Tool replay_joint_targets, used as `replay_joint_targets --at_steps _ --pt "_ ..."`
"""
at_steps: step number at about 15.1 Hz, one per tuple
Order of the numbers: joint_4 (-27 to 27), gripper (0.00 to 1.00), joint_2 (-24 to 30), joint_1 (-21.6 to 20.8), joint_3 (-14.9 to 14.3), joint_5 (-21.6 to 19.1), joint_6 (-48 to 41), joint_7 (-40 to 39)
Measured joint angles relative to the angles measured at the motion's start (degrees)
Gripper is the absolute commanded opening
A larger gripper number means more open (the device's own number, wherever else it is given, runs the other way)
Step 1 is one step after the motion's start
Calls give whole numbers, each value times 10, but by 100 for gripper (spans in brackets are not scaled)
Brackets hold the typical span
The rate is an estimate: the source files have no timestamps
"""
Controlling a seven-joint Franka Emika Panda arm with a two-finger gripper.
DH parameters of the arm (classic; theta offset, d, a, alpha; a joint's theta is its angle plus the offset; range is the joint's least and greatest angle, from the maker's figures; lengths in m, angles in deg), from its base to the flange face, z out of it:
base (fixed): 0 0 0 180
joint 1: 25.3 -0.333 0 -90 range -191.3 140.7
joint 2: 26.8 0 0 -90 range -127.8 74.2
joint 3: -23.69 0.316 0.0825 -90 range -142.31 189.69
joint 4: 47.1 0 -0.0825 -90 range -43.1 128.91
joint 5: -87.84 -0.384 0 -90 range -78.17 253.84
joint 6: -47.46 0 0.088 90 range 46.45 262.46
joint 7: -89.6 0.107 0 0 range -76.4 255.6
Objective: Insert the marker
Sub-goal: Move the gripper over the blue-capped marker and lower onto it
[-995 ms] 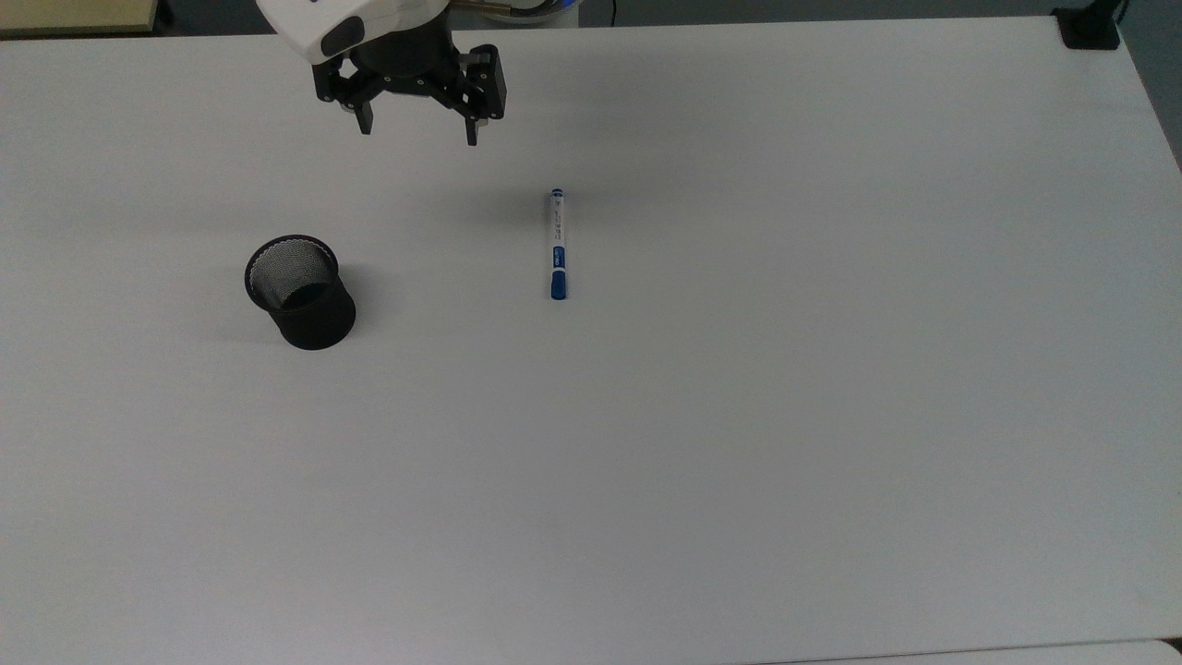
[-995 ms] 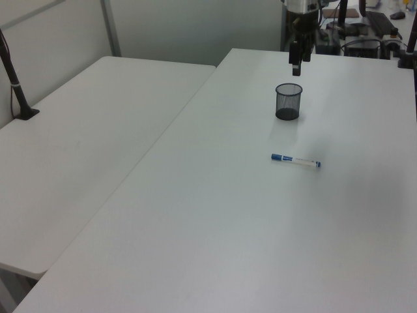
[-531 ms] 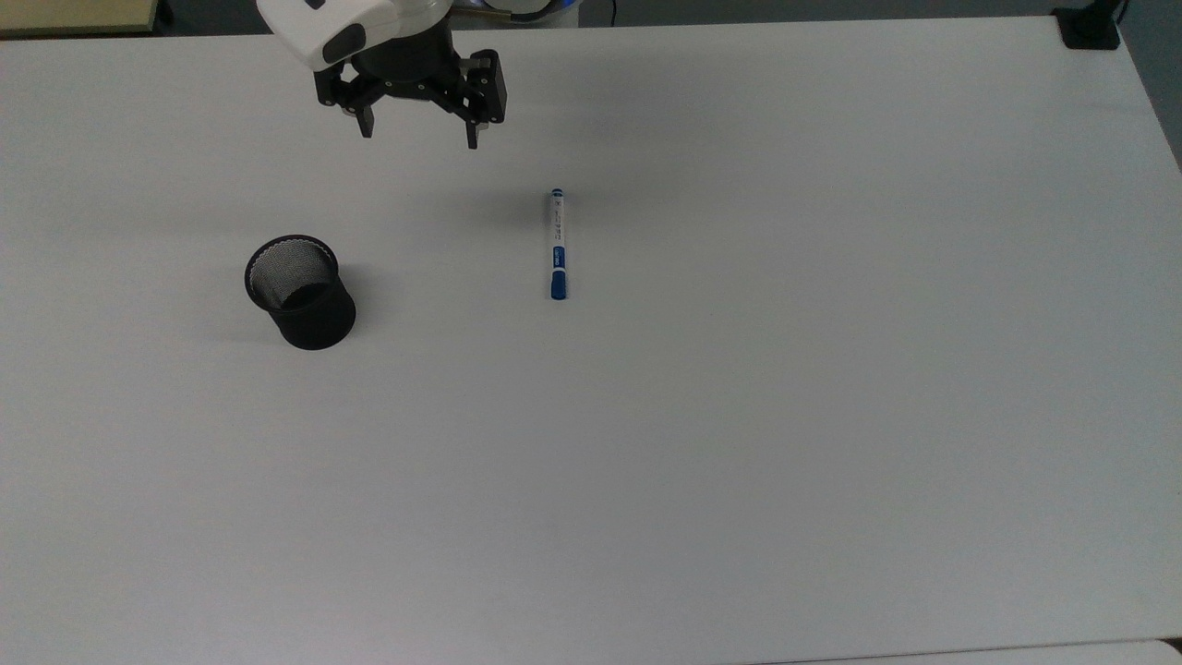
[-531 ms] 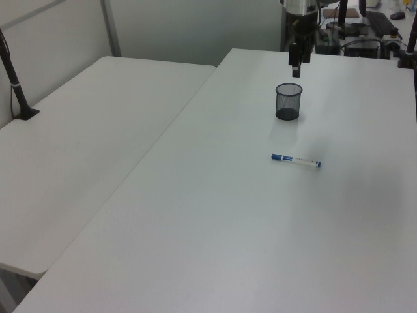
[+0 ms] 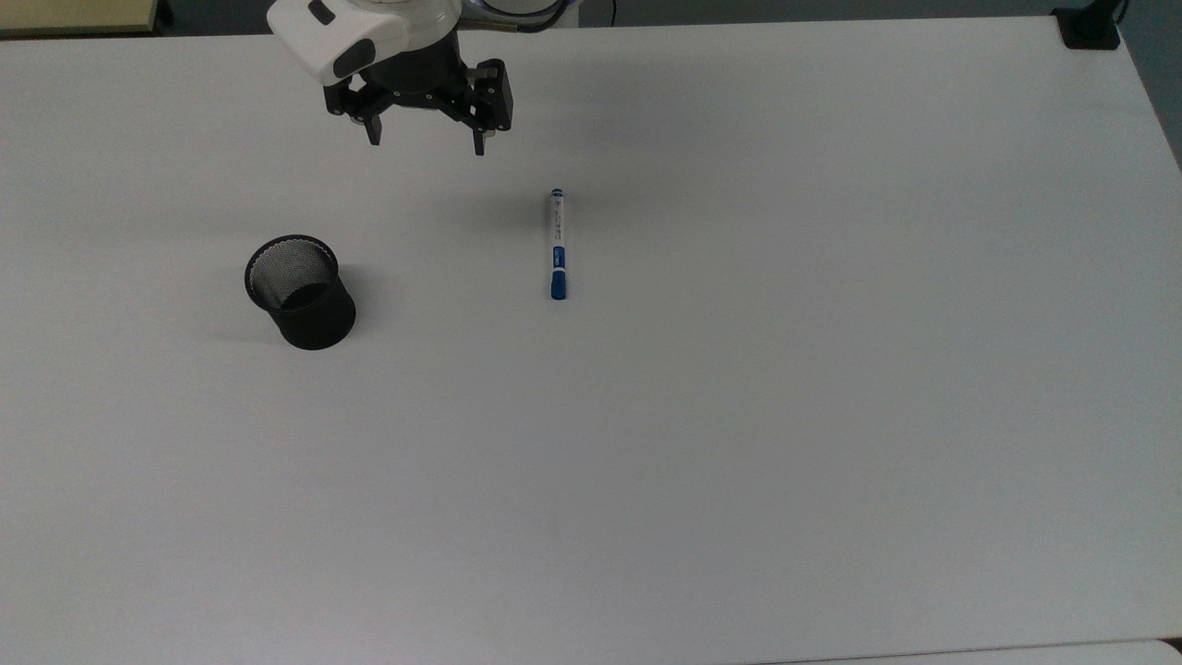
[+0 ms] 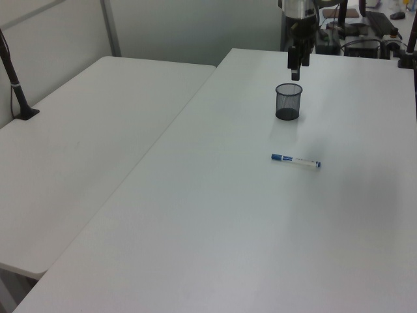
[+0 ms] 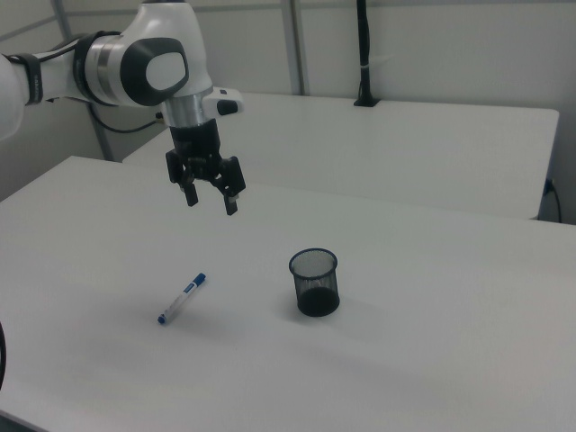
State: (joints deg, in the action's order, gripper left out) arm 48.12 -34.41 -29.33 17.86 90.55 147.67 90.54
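On table [image 5: 739, 462]: upright mesh cup [image 5: 302, 293]

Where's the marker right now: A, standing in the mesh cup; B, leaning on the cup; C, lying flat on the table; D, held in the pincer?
C: the marker lies flat on the white table, apart from the mesh cup and the open pincer.

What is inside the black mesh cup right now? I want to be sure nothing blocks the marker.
The cup looks empty: only its dark bottom shows in the top view, though the near wall hides part of the floor. The marker lies on the table, apart from the cup.
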Motion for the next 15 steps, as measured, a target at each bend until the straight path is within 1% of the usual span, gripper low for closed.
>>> replay_joint_targets --at_steps 6,11,13,15 --pt "0 100 -27 -13 7 -5 3 0" --pt "0 100 -64 -32 8 -5 51 2" --pt "0 100 -88 -45 8 -5 83 22" --pt "1 91 -120 -61 9 -5 115 44"
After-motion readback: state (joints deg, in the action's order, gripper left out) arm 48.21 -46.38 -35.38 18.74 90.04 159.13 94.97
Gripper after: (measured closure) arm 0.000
